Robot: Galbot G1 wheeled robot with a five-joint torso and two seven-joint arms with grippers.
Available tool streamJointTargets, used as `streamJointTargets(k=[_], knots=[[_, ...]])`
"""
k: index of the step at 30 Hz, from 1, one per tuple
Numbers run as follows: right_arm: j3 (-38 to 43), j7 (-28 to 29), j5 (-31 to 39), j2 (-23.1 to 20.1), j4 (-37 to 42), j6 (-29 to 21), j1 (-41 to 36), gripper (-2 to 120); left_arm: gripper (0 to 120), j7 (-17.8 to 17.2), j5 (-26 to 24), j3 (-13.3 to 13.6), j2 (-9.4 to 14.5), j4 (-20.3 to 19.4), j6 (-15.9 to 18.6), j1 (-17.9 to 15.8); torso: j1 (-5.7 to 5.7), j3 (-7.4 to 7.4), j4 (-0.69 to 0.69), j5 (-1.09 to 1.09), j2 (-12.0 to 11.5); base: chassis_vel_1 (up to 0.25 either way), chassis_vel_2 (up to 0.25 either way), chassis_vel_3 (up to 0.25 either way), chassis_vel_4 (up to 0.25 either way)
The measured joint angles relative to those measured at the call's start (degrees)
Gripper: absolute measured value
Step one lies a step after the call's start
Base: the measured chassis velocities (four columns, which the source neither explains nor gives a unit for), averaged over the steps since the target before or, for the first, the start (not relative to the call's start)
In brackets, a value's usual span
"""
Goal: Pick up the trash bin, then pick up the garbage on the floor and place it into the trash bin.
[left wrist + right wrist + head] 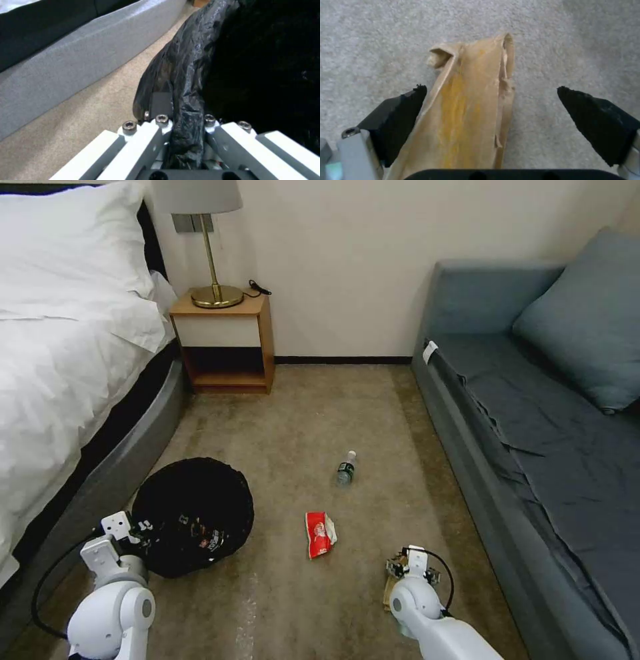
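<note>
now, with your left gripper point(186, 130) pinching the trash bin point(193, 513) liner, centre the spread right gripper point(493, 110) over the tan paper point(470, 110) before squeezing.

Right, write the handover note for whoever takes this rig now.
Left pincer: shut on the rim of the round black-bagged trash bin, beside the bed.
Right pincer: open, low over the carpet, fingers either side of the tan-yellow paper wrapper; not gripped yet.
On the floor: red-and-white packet in the middle, small clear bottle with white cap beyond it.
Done: bin gripped.
Left: close on the wrapper, bin it, then packet and bottle.
</note>
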Motion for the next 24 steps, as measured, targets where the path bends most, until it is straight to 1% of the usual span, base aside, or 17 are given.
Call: streamJointTargets(k=[8,11,13,15,16,19,20,21,24], knots=[[-0.3,0.0,-0.8,-1.2,1.7,-0.1,-1.8,100,3,0.1,0.0,0.5,-0.1,0.7,-0.1,-0.6,0.0,0.0,0.0,0.0,0.0,0.0,0.0,0.0,0.0],[-0.5,0.0,-1.0,-1.2,2.0,-0.2,-2.2,98,3,0.2,0.0,0.6,-0.1,0.8,-0.1,-0.7,0.0,0.0,0.0,0.0,0.0,0.0,0.0,0.0,0.0],[-0.5,0.0,-1.4,-1.0,2.0,-0.2,-2.4,90,3,0.2,0.0,0.7,-0.1,0.9,-0.2,-0.7,0.0,0.0,0.0,0.0,0.0,0.0,0.0,0.0,0.0],[-0.6,0.0,-1.5,-1.0,2.0,-0.2,-2.5,88,3,0.2,0.0,0.7,-0.1,0.9,-0.2,-0.7,0.0,0.0,0.01,0.01,0.0,0.0,0.0,0.0,0.0],[-0.6,-0.1,-1.7,-0.9,2.0,-0.1,-2.5,82,3,0.2,0.0,0.7,-0.1,1.0,-0.2,-0.8,0.0,0.0,0.01,0.01,0.0,0.0,0.0,0.0,0.0],[-0.6,-0.1,-2.0,-0.9,2.0,0.3,-2.5,70,3,0.2,0.0,0.7,0.0,1.0,-0.2,-0.9,0.0,0.0,0.01,0.0,0.0,0.0,0.0,0.0,0.0],[-0.7,-0.1,-2.0,-1.0,2.0,0.4,-2.5,64,3,0.2,0.0,0.7,0.0,1.0,-0.2,-0.9,0.0,0.0,0.0,0.01,0.0,0.0,0.0,0.0,0.0],[-0.7,-0.1,-2.0,-1.0,2.0,0.4,-2.5,64,3,0.2,0.0,0.7,0.0,1.0,-0.2,-0.9,0.0,0.0,0.0,0.01,0.0,0.0,0.0,0.0,0.0],[-0.7,-0.1,-2.1,-1.2,2.2,0.5,-2.6,52,3,0.2,0.0,0.8,0.1,1.1,-0.2,-0.9,0.0,0.0,0.01,0.0,0.0,0.0,0.0,0.0,0.0]])
